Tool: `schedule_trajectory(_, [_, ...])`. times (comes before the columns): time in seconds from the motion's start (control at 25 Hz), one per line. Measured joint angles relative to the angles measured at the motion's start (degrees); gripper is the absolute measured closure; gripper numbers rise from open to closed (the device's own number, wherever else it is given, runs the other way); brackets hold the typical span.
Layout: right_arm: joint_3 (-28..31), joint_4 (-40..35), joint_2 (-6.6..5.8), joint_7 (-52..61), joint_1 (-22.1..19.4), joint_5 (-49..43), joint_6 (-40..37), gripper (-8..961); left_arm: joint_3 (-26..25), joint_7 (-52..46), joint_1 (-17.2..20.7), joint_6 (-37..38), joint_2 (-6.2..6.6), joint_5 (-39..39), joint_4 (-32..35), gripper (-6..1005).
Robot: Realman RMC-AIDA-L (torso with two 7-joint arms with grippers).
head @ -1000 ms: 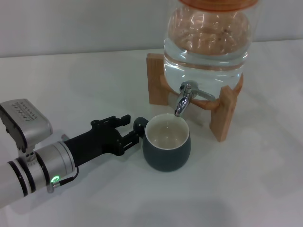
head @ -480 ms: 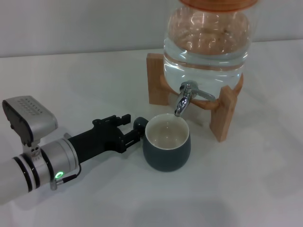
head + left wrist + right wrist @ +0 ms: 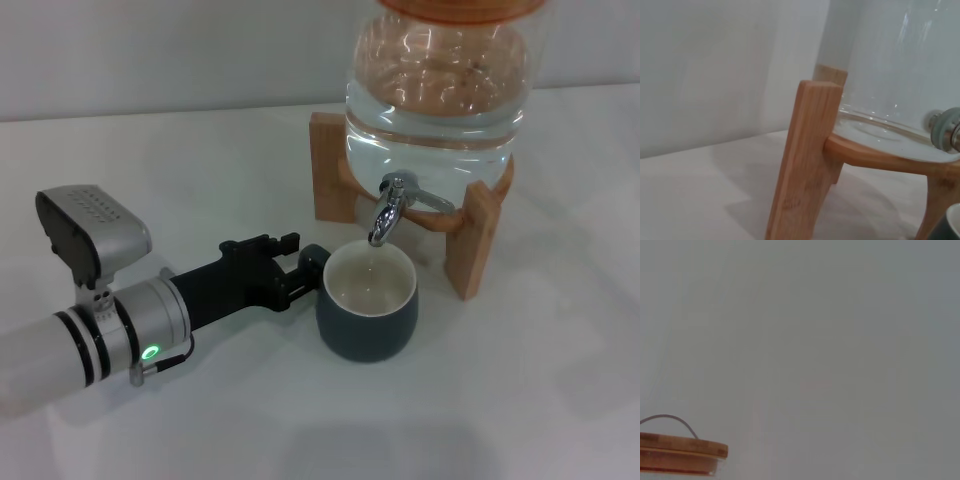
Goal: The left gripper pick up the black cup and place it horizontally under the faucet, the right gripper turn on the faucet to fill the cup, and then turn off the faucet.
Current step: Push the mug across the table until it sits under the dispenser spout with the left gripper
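Note:
The black cup [image 3: 367,322] stands upright on the white table, its cream inside showing, with its far rim right below the spout of the chrome faucet [image 3: 389,207]. My left gripper [image 3: 303,268] reaches in from the left and is part open at the cup's loop handle. The faucet sticks out of the clear glass water jar [image 3: 436,95], which rests on a wooden stand [image 3: 333,168]. In the left wrist view I see a stand leg [image 3: 805,160], the jar [image 3: 900,75], part of the faucet [image 3: 946,131] and a sliver of the cup [image 3: 952,226]. My right gripper is out of view.
The white table [image 3: 200,170] stretches left and front of the stand, with a pale wall behind. The stand's right leg [image 3: 470,245] sits close to the cup's right side. The right wrist view shows only the jar's wooden lid [image 3: 680,452] and a wall.
My left arm has moved right, carrying the cup with it by the handle. The cup has shifted from left of the spout to directly beneath it.

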Motion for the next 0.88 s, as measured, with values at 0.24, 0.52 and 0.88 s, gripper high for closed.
schedule_trajectory(0.24, [-0.13,0.05,0.00,-0.02,-0.22,0.00,0.30,143,-0.23,-0.25,-1.04,1.03,-0.15,-0.58,-0.14,479])
schedule_trajectory(0.52, [-0.33,0.30,0.00,-0.02,-0.40,0.00,0.49,143,-0.26,-1.22,-1.88,3.91,-0.10,-1.33,0.05,480])
schedule_trajectory(0.88, [-0.47,0.44,0.01,-0.02,-0.78,0.00,1.24,144,-0.02,-1.52,-2.03,3.56,0.04,-0.72,0.13,479])
